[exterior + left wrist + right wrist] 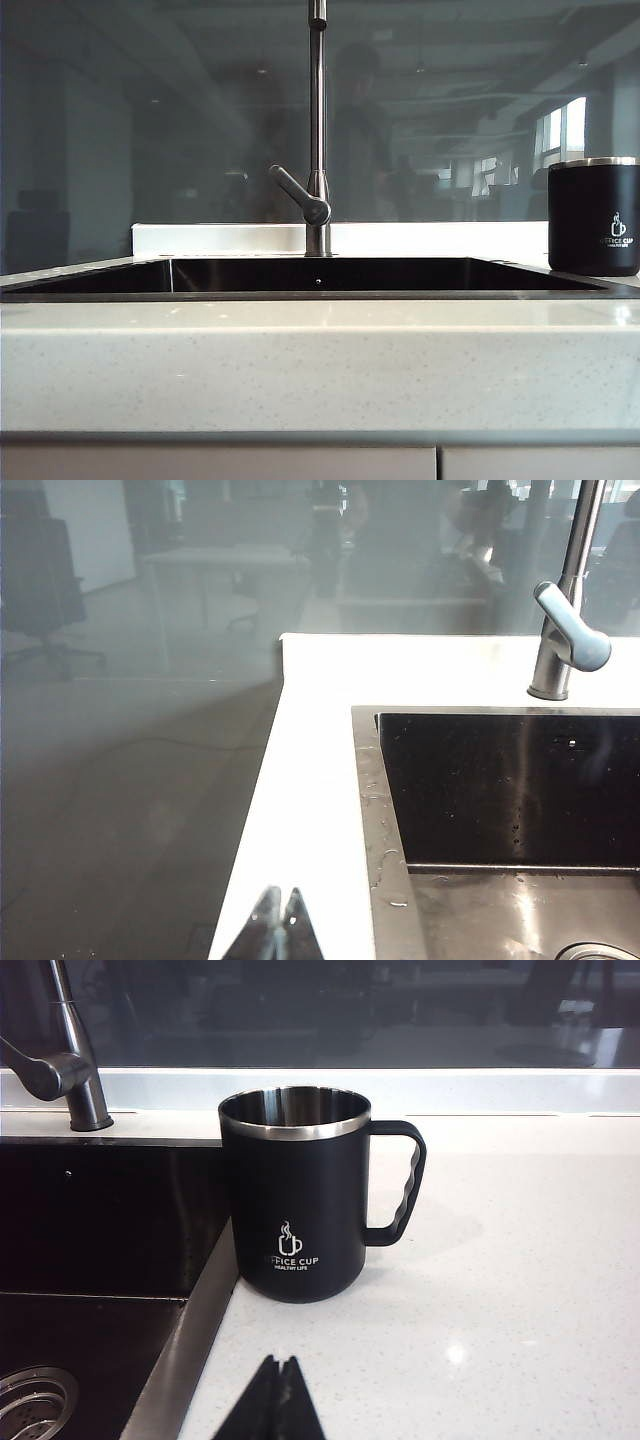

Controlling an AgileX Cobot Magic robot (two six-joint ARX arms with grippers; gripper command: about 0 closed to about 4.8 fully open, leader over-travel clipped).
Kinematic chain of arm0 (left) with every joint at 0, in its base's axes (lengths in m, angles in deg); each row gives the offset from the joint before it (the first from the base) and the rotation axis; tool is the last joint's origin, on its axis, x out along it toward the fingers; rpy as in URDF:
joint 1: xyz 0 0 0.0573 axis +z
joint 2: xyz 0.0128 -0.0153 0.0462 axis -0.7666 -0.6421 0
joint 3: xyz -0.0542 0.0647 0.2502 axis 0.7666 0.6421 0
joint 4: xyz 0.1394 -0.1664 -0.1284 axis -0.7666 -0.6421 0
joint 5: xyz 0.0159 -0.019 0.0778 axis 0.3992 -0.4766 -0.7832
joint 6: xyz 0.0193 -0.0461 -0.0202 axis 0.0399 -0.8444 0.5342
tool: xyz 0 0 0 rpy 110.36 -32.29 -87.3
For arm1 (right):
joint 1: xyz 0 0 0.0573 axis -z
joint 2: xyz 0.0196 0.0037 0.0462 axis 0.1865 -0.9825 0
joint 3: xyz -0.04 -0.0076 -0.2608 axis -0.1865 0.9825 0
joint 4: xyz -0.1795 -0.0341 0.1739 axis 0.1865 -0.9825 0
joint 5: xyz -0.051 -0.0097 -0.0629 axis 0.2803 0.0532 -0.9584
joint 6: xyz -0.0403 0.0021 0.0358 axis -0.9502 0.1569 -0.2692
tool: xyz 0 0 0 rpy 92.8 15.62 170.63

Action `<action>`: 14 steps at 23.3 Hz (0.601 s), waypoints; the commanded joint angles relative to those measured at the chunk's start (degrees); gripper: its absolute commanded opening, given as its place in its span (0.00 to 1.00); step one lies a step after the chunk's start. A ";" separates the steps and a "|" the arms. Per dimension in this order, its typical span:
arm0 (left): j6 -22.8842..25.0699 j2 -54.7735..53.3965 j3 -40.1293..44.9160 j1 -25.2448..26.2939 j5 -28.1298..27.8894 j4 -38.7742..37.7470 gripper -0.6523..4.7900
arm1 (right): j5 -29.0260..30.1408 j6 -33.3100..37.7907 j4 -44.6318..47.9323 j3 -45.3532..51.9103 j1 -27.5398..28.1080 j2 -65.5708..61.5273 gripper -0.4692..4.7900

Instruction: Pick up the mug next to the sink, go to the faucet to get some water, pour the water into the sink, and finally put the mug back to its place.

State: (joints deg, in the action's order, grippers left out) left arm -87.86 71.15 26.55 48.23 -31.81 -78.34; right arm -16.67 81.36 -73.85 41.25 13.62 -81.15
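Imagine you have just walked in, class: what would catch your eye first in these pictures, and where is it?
First, the black mug standing upright on the pale counter beside the sink, on the exterior view's right. Next, the tall steel faucet rising behind the sink's middle. The left gripper and right gripper are both shut and hold nothing, the right one facing the mug.

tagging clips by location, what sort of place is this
Probably an office kitchenette: a built-in sink with a tall steel faucet in a pale stone counter, a black mug beside it, and desks and chairs reflected in the glass. Both grippers shut, idle.
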 commanded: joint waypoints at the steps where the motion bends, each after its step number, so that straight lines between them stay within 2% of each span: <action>1: 0.22 -0.02 -0.13 0.02 0.20 0.50 0.11 | -0.11 0.22 1.03 0.20 0.04 0.13 0.08; 9: 0.20 -0.02 -0.13 0.02 0.22 0.74 0.11 | 0.02 0.22 1.16 0.20 0.02 0.13 0.08; 12: 0.20 -0.02 -0.13 0.02 0.22 0.76 0.11 | 2.64 0.76 1.92 0.20 0.02 0.13 0.08; 13: 0.20 -0.02 -0.13 0.02 0.22 0.74 0.11 | 2.89 1.90 3.23 0.20 0.00 0.13 0.08; 14: 0.00 -0.02 -0.13 0.02 0.28 0.74 0.11 | 2.45 6.43 8.15 0.20 0.02 0.02 0.08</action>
State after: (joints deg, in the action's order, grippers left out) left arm -87.86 71.18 26.55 48.23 -31.81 -78.32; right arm -14.14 83.77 -72.04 41.25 13.62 -81.15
